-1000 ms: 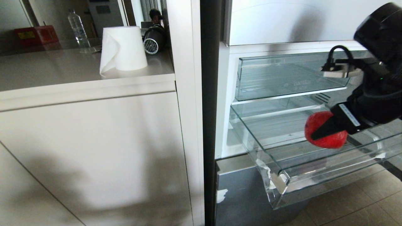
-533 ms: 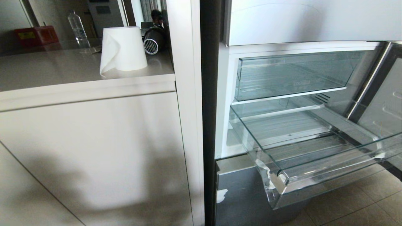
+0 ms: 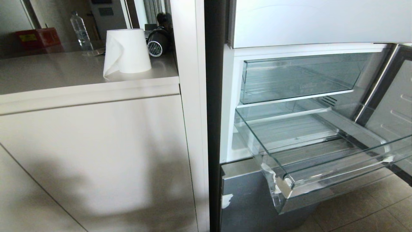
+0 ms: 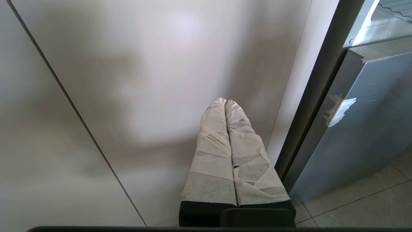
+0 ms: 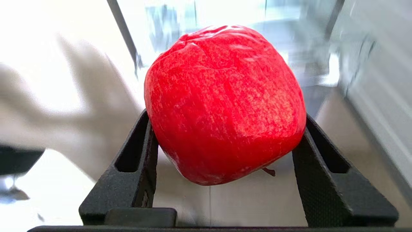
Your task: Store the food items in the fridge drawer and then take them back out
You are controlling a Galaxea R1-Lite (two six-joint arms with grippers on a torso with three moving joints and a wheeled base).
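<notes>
A glossy red round fruit (image 5: 225, 103), the one food item in view, fills the right wrist view. My right gripper (image 5: 225, 124) is shut on it, one black finger (image 5: 135, 161) pressed to each side, and is outside the head view. The fridge drawer (image 3: 325, 184), wide, shallow and clear, stands pulled out with nothing in it. White tape scraps (image 3: 273, 178) mark its front left corner. My left gripper (image 4: 225, 101), its fingers wrapped in tape, hangs shut in front of the pale cabinet face (image 4: 161, 80), holding nothing.
A deeper clear drawer (image 3: 299, 77) sits above the pulled-out one. The fridge door (image 3: 394, 96) stands open at the right. A grey lower front (image 3: 248, 199) lies beneath. On the counter (image 3: 64, 71) to the left are a paper roll (image 3: 127, 50) and a bottle (image 3: 79, 30).
A second ago my right gripper held the red fruit over the pulled-out drawer. It has since drawn away to the right, out of the head view, still gripping the fruit.
</notes>
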